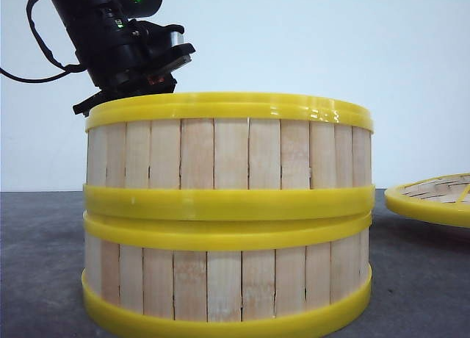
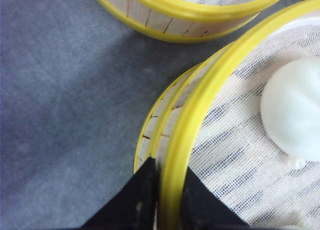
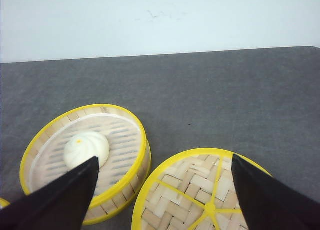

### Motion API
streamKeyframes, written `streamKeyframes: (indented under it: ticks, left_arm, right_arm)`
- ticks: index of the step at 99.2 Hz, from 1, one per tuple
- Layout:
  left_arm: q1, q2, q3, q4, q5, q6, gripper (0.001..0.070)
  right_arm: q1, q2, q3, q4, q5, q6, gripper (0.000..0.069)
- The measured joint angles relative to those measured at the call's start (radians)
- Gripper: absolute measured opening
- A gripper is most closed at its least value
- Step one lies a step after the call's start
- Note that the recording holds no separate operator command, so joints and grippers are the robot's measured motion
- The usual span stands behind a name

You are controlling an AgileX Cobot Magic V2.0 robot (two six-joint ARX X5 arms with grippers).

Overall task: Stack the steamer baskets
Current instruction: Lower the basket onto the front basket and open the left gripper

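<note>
the grey tabletop (image 1: 44,264) fills the lower part of the front view, and in the middle of that frame two steamer baskets already sit one on the other: the lower basket (image 1: 228,286) on the tabletop, the upper basket (image 1: 228,162) on its rim. in the left wrist view the upper one carries a white cloth liner and a white bun (image 2: 295,110). a third basket (image 3: 87,160) stands alone at the lower left of the right wrist view, holding its own bun (image 3: 86,149), just beside a flat woven lid (image 3: 205,195) at lower centre. the left claw (image 2: 167,190) is closed on the upper basket's yellow rim, one finger outside, one inside, at the stack's upper left in the front view. the right claw (image 3: 162,190) hangs open and empty above the gap between third basket and lid. that loose basket lies nearest the right claw, so i judge the right arm better placed to fetch it.
</note>
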State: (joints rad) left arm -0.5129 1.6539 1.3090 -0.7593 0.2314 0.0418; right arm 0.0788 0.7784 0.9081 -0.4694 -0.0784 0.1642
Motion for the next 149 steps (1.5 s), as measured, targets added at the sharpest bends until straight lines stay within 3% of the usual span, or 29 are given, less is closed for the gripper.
streamKeyframes:
  ticks: [15,28,37,69,94,125,149]
  left_arm:
    - [0.0,0.0,-0.006,0.003,0.004,0.002,0.0051]
    - [0.0,0.0,-0.013,0.004,0.005,-0.002,0.0238]
    - [0.0,0.0,-0.014,0.005,0.006,-0.002,0.0296]
    - [0.002,-0.016,-0.017,0.054,0.008,-0.005,0.03]
    - [0.035,-0.214,-0.018,0.101,-0.003,-0.005,0.03]
    - [0.055,-0.544,-0.018,0.104,-0.225,-0.018,0.0305]
    - [0.055,-0.723,-0.03,0.091,-0.238,-0.046,0.0318]
  right_arm:
    - [0.0,0.0,0.0,0.0,0.0,0.0,0.0527]
    - [0.0,0.0,0.0,0.0,0.0,0.0,0.0527]
    - [0.0,0.0,0.0,0.0,0.0,0.0,0.0527]
    - [0.0,0.0,0.0,-0.01,-0.036,0.0,0.0527]
    - [0.0,0.006,0.0,-0.006,-0.067,0.001,0.0527]
    - [0.0,0.2,0.071,-0.015,-0.169,0.032,0.0527]
    - [0.018,0.493,0.286,-0.08,-0.191,0.042,0.0527]
